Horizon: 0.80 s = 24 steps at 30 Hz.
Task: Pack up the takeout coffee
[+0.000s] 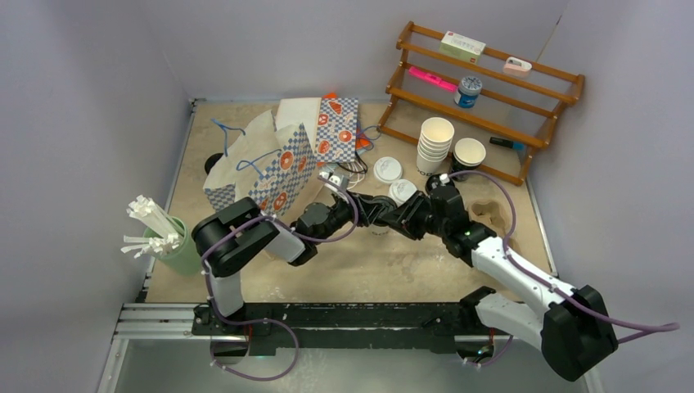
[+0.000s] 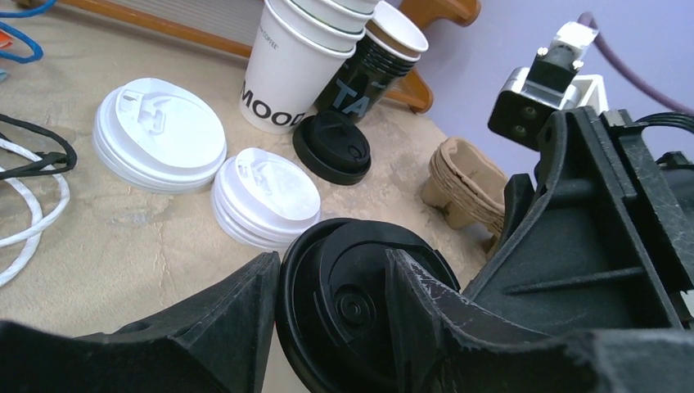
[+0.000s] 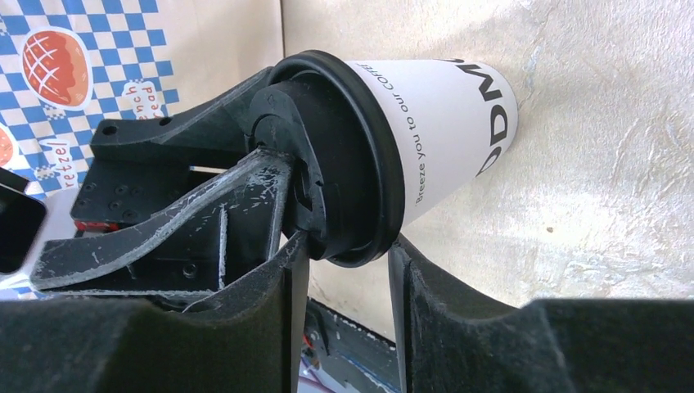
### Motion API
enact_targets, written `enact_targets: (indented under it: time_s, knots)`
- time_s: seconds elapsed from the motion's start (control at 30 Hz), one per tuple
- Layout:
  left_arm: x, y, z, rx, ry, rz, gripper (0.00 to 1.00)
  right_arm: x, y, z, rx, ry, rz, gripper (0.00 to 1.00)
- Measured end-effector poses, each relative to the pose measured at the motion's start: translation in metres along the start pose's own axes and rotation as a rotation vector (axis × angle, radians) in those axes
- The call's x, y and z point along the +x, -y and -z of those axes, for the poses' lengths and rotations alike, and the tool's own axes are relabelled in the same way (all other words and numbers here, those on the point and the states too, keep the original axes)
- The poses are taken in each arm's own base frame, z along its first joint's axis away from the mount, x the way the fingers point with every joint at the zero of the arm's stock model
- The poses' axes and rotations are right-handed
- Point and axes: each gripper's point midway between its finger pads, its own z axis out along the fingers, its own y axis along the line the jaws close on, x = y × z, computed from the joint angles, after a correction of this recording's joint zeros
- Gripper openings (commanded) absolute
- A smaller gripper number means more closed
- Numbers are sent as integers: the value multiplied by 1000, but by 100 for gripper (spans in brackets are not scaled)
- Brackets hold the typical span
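**Left tool** [image 2: 331, 270]: half open, as I read it, on the black lid of the takeout coffee [image 3: 442, 123], mid-table between both arms.

**Right tool** [image 3: 348, 252]: narrow, flanking the lid's rim. I cannot tell whether it pinches.

**Progress:** I judge packing is just starting. The checked bag [image 1: 278, 168] lies near, and I see no cup in it.

**Views:** The right wrist alone shows the cup's printed wall. The left wrist shows only its lid. Overhead, the arms hide the cup.
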Motion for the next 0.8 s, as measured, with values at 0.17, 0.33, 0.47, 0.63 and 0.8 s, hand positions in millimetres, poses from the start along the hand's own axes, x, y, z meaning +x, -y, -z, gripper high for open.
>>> enact_targets:
  time_s: [0.17, 0.33, 0.47, 0.63, 0.8]
  knots:
    - [-1, 6, -9, -13, -85, -28, 59, -5, -3, 6, 0, 23, 60, 55]
    - [-2, 14, -17, -26, -184, -53, 64, -11, 4, 16, 59, 45, 134, 60]
    - [-2, 15, -17, -47, -257, -78, 67, -13, 7, 21, 81, 53, 185, 65]
    - [-2, 12, -11, -48, -310, -71, 70, -15, 4, 26, 76, 56, 233, 71]
    - [-3, 9, -7, -46, -342, -65, 73, -30, -30, 35, 14, 92, 314, 72]
